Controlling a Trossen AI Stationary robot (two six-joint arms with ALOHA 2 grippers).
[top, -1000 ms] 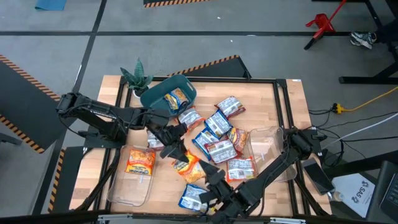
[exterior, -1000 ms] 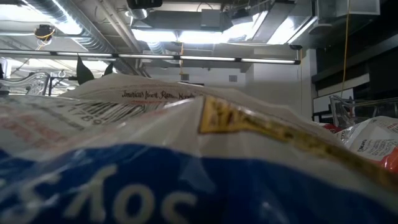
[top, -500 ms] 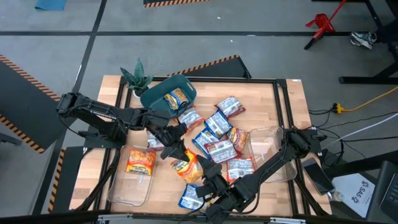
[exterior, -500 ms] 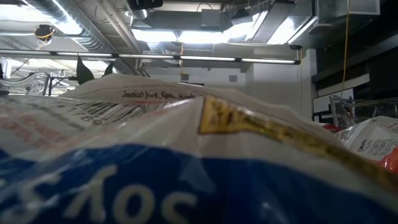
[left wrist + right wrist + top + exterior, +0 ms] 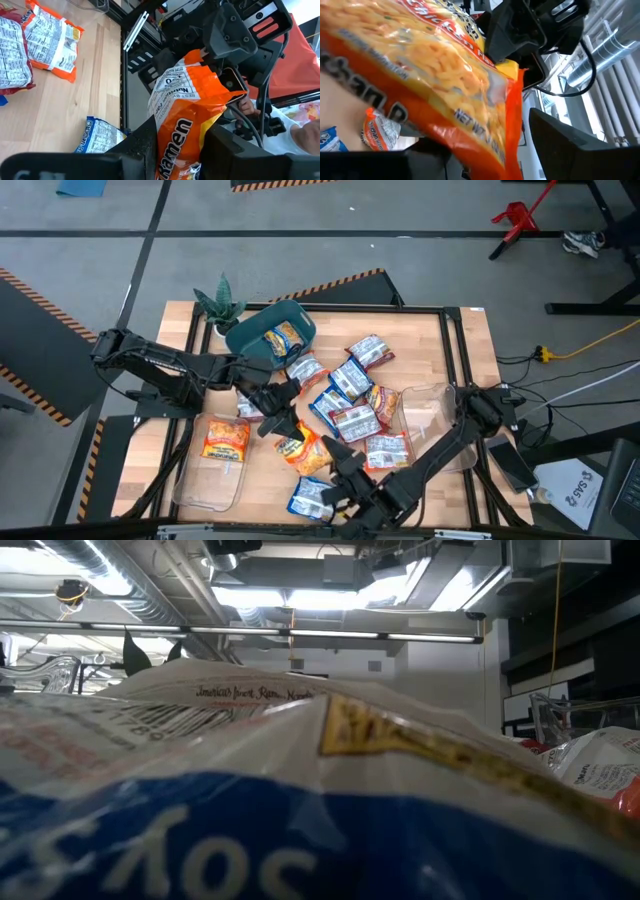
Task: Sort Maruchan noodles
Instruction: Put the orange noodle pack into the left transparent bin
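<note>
My orange packet (image 5: 300, 448) sat mid-desk, both pincers at it: the left pincer (image 5: 283, 426) clamped its upper end, the right pincer (image 5: 338, 460) was open at its lower edge. Crinkly packets (image 5: 345, 395) crowded just beside it on the wooden desk (image 5: 450, 360). A blue packet (image 5: 300, 830) blocked the low view.

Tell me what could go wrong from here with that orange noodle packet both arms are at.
1. The left hand is shut on the orange crinkly plastic noodle packet while the right hand crowds the same packet: they could collide or tear it.
2. The blue-white plastic noodle packet lies right beside the right arm and might get swept aside.
</note>
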